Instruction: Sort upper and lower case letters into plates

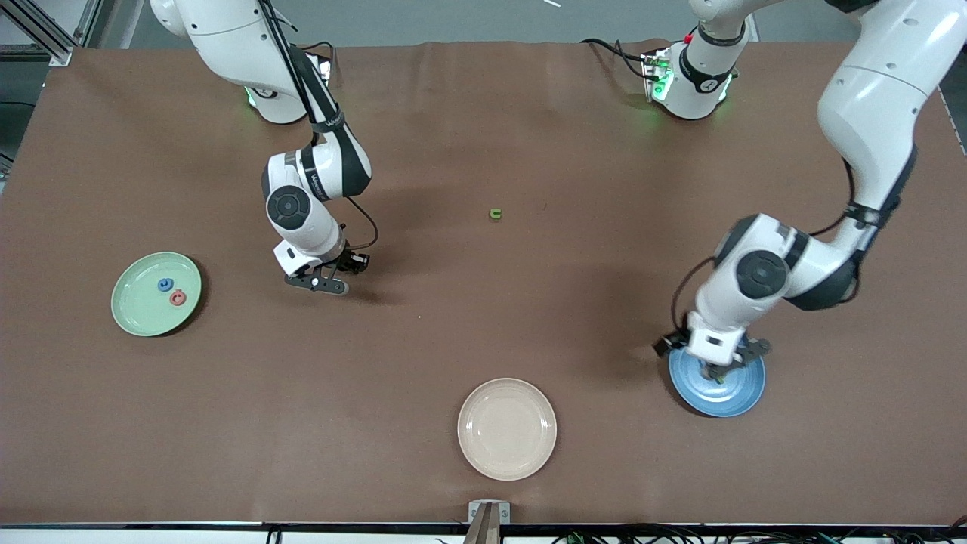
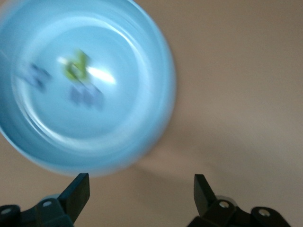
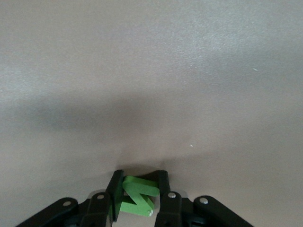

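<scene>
While the left gripper (image 2: 141, 189) hangs agape over the blue plate (image 1: 736, 397), the right gripper (image 3: 138, 191), clamping a green letter (image 3: 137, 198), should lift straight before carrying toward the green plate (image 1: 136, 313) at nine o'clock.

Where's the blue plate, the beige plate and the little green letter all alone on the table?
blue plate (image 1: 736, 397), front view, bare rim nearest the camera.
beige plate (image 1: 507, 429), front view, middle of its bare inside.
lone green letter (image 1: 495, 214), front view, its middle.

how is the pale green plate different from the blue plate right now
The pale green plate lies at the right arm's end of the table; the blue plate lies at the left arm's end. The green one holds a blue letter and a red letter with nothing above; the open left gripper hangs over the blue one. Both are round and shallow.
</scene>
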You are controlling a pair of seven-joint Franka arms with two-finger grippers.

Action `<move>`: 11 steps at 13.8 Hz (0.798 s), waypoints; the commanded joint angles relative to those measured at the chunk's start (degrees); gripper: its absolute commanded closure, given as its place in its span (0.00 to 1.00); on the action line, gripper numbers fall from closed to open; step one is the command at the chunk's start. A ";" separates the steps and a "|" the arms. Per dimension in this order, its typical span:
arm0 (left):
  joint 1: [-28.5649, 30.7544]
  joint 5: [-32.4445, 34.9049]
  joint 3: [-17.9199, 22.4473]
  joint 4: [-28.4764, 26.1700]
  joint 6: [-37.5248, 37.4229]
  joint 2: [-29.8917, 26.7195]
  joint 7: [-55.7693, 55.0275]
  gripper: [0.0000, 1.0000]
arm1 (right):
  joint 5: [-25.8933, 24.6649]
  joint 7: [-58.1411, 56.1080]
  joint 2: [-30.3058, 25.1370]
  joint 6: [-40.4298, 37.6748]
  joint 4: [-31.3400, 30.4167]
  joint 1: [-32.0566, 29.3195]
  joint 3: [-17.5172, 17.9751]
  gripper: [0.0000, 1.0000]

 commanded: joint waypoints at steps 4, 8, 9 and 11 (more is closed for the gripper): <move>-5.27 2.08 -11.28 -10.29 -0.42 -3.68 -3.43 0.09 | -0.06 -21.55 -5.47 -20.13 8.22 -4.99 -11.71 0.79; -15.83 4.45 -11.19 -10.38 1.34 -0.70 -4.47 0.18 | -0.06 -44.86 -4.59 -19.80 9.54 -13.75 -18.16 0.79; -18.46 4.54 -11.02 -10.47 1.78 0.44 -6.39 0.22 | -0.06 -50.40 -3.98 -19.80 10.33 -17.53 -18.07 0.79; -23.91 5.24 -9.62 -10.73 1.78 0.63 -12.97 0.22 | 0.20 -59.38 -1.44 -18.93 11.83 -23.95 -17.99 0.79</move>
